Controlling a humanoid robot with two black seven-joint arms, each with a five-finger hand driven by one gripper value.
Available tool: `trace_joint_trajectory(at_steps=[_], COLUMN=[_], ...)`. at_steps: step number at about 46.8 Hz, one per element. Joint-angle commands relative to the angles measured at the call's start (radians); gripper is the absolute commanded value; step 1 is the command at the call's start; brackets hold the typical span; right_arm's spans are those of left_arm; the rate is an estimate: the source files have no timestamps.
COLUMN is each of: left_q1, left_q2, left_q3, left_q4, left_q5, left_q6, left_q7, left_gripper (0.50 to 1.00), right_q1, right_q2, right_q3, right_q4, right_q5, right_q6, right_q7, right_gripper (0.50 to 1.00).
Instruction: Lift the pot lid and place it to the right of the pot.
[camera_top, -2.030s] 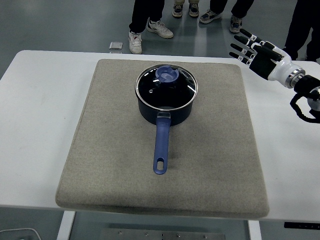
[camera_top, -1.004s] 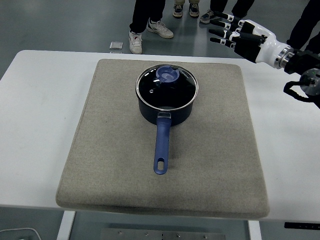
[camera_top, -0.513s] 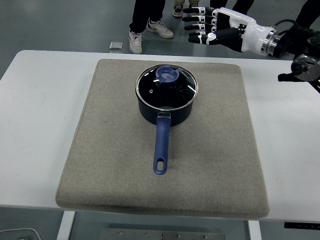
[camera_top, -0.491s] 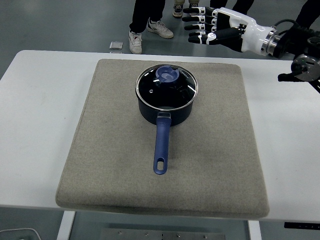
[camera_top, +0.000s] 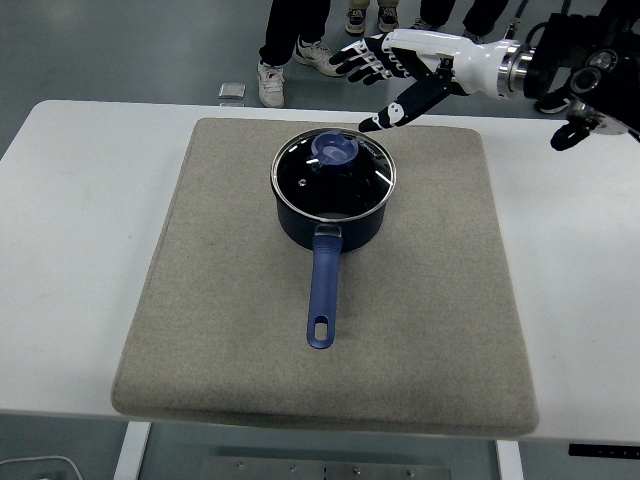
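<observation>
The lid (camera_top: 333, 171) sits closed on the pot (camera_top: 330, 215), on a grey mat (camera_top: 220, 300) mid-table, nearer the far edge. The pot's blue handle (camera_top: 322, 290) points toward the near edge. The right hand (camera_top: 395, 65) hovers just beyond the lid, fingers spread, holding nothing, not touching it.

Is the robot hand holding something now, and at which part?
Nothing is held. The right hand hovers open above the pot lid, not touching its knob.
</observation>
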Motion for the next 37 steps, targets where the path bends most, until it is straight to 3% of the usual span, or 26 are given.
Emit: trace_joint_trajectory(at_steps=[1,22,37], left_q1=[0.000,0.000,0.000], left_q2=[0.000,0.000,0.000], left_q3=[0.001,-0.001,0.001], left_q4=[0.000,0.000,0.000], left_q5=[-0.001,-0.001,-0.001], left_q6=[0.000,0.000,0.000], left_q7=[-0.001,0.000,0.000], left_gripper=[1.000,1.000,1.000], right_q1=[0.035,0.147,0.163], right_q2=[0.018,0.133,0.193], right_q3=[-0.044,-0.239,-0.344], right_q4=[0.002,-0.001,-0.029], right_q5=[-0.011,-0.212,-0.298], right_q6=[-0.003,-0.069,-0.154], right_q7=[0.003,0.003,0.008], right_gripper=[0.899,0.895,0.885])
